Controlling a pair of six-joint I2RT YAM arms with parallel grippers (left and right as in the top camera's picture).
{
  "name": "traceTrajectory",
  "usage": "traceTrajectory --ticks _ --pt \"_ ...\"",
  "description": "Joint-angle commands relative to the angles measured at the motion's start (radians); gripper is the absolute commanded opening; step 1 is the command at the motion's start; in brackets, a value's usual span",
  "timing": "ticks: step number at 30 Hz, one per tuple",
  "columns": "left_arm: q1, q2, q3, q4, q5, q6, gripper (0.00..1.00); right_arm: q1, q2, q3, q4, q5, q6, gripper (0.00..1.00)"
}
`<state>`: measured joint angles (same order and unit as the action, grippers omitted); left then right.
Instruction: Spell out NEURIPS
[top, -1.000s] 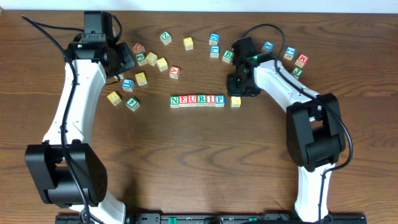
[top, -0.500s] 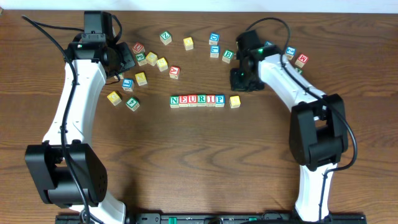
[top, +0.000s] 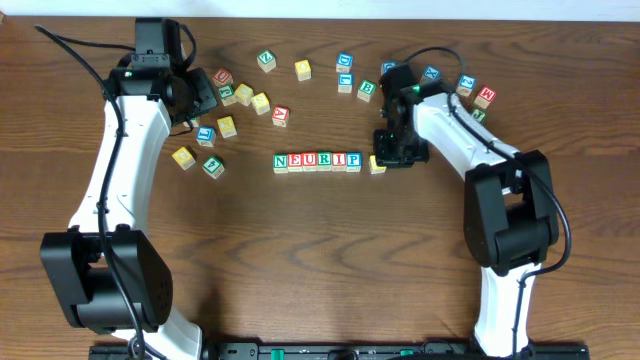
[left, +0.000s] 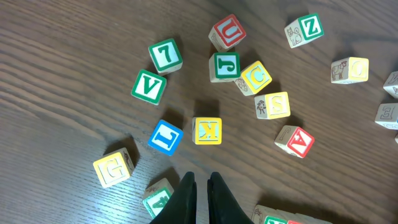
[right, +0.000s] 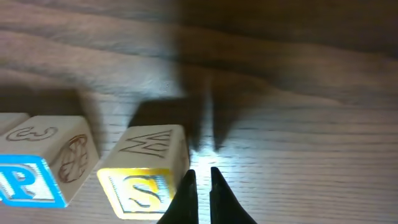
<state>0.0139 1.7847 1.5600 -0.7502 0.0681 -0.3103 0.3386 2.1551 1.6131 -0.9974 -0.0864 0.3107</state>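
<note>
Down from the scattered cubes, the right gripper (top: 385, 159) now sits at the end of the letter row (top: 317, 161). It is just off the yellow S cube (top: 375, 166), which lies a small gap past the row's P.

From the left wrist, the left gripper (left: 202, 186) is pinched narrow and empty over loose cubes (left: 206, 130), well away from the row.

From the right wrist, the narrow, empty jaws stand on the S cube's (right: 146, 180) side away from the row. A nudge rowward would likely close the gap to the P cube (right: 25, 180).

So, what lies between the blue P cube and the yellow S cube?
Only a narrow gap of bare table between the P cube and the S cube, shown best in the right wrist view.
</note>
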Motion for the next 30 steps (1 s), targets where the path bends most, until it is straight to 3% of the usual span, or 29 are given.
traceTrajectory --ticks 1,30 --pt "0.001 0.009 -0.008 0.003 -0.016 0.002 0.08 0.018 -0.029 -0.010 0.018 0.004 0.010 0.04" --pt "0.000 0.009 -0.008 0.003 -0.016 0.002 0.08 0.067 -0.029 -0.011 0.117 0.002 0.022 0.03"
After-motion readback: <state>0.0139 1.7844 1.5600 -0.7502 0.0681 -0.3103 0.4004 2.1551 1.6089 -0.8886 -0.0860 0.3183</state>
